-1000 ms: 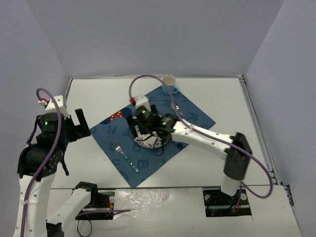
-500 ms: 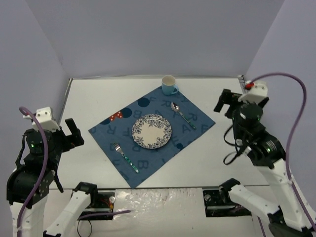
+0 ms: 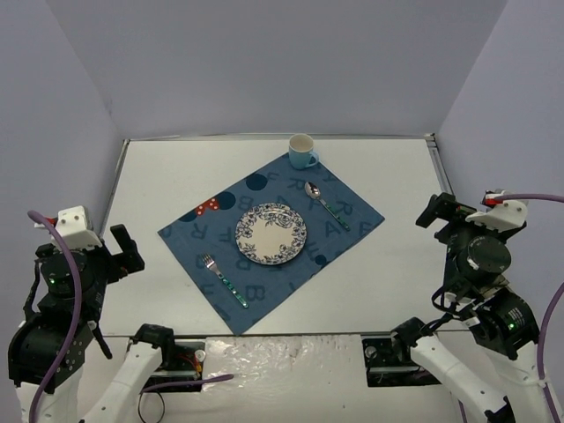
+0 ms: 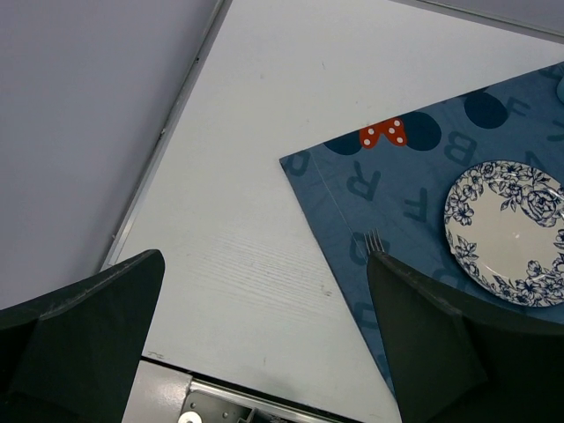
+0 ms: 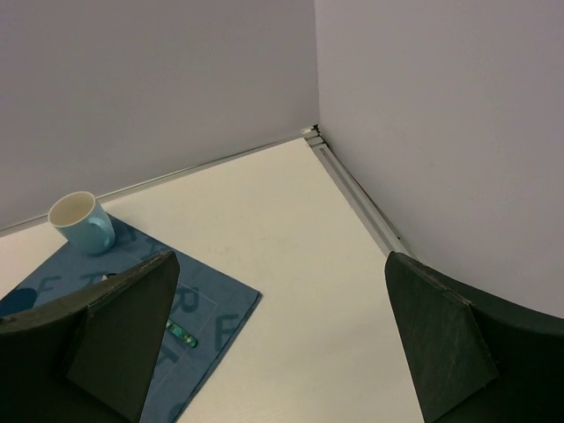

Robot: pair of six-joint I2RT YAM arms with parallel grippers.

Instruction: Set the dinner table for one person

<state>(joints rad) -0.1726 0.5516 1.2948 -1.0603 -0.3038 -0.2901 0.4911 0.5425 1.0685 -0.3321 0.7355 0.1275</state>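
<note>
The white dinner table (image 3: 401, 264) carries a blue lettered placemat (image 3: 344, 225) at its middle. On the mat lie a blue-and-white floral plate (image 3: 271, 233), a fork (image 3: 222, 279) to its left and a spoon (image 3: 324, 201) to its right. A light blue cup (image 3: 302, 152) stands at the mat's far corner. My left gripper (image 3: 126, 251) hangs open over the near left of the table, holding nothing. My right gripper (image 3: 441, 211) is open and raised at the near right, holding nothing. The left wrist view shows the plate (image 4: 507, 231) and the fork tines (image 4: 374, 240). The right wrist view shows the cup (image 5: 81, 222).
Grey walls close the table in on the left, back and right. A metal rail (image 3: 458, 229) runs along the right edge and another (image 4: 167, 132) along the left. A red dotted bow print (image 3: 206, 207) marks the mat's left part.
My right arm has pulled back from over the plate to the near right, and its gripper has opened fully. My left arm has shifted slightly toward the near left.
</note>
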